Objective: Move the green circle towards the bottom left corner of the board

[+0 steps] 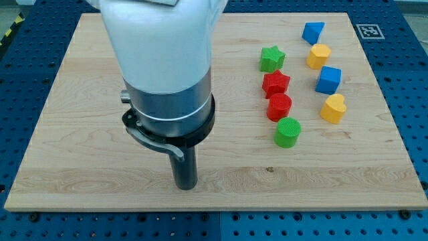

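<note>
The green circle [287,132] is a round ribbed block right of the board's middle, below a red round block [279,106]. My tip [185,187] is the lower end of a dark rod under the big white and grey arm body. It rests on the board near the view's bottom, well to the left of the green circle and not touching any block.
A red star [275,84] and a green star [272,59] stand above the red round block. Further right are a blue block [312,31], a yellow block [319,55], a blue cube [328,79] and a yellow block [333,108]. The wooden board [80,147] lies on a blue table.
</note>
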### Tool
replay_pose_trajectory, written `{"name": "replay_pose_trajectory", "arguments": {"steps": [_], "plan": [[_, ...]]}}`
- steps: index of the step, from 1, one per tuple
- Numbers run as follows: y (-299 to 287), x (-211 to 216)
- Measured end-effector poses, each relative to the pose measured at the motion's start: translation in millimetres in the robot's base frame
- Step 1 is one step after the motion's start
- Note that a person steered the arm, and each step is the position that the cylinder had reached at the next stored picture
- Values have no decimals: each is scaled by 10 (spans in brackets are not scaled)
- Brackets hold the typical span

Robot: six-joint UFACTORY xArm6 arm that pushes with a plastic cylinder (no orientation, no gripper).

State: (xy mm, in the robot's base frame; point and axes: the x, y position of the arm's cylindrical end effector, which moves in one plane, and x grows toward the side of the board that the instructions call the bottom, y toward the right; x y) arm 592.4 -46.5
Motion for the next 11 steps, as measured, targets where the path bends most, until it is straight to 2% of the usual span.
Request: {"name": "replay_pose_trajectory", "arguments": {"steps": [2,3,5,6,7,8,11], "plan": [[6,0],[297,-27],[1523,-27],[1919,-27],[2041,-183],[2240,-605],[2237,-854]]}}
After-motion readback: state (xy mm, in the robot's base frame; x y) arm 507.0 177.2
